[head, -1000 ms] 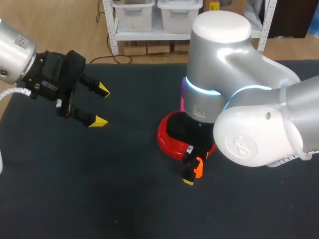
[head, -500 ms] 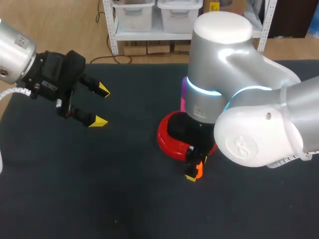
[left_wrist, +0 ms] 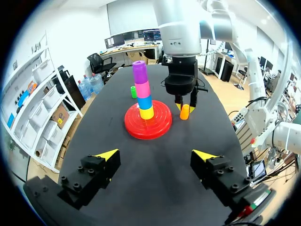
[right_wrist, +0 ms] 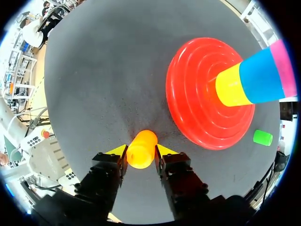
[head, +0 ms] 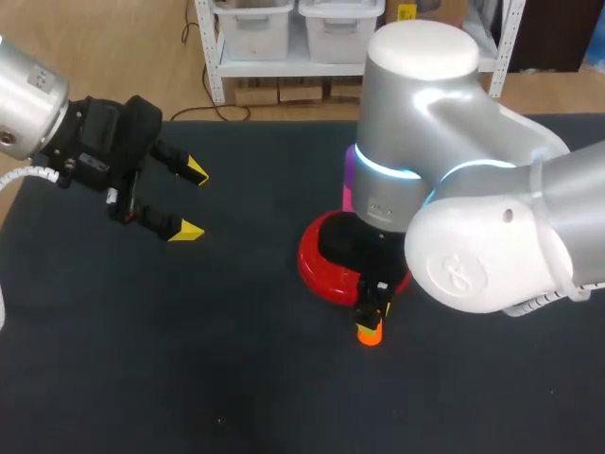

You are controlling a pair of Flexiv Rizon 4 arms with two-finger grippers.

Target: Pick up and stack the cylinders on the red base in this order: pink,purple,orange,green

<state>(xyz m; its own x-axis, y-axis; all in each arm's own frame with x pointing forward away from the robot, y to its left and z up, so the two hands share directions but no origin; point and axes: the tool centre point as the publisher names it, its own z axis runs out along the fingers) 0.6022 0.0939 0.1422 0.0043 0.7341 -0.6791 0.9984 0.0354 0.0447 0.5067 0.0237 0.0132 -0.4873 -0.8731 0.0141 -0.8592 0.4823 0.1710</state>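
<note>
While it sits low beside the base: small orange plastic cylinder (right_wrist: 142,149), clamped by the right gripper (right_wrist: 141,151).
Risk: a low swing would likely topple the tall coloured stack (left_wrist: 143,94) on the red ridged disc base (left_wrist: 162,125).
Small green cylinder (left_wrist: 133,92): beyond the base, waiting.
Left gripper (left_wrist: 157,155): spread, empty, well apart.
Black matte table (left_wrist: 155,183): bare room around the base.

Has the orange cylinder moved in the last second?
Yes. The orange cylinder, in the right gripper, shifted slightly away from the rim of the red base.
</note>
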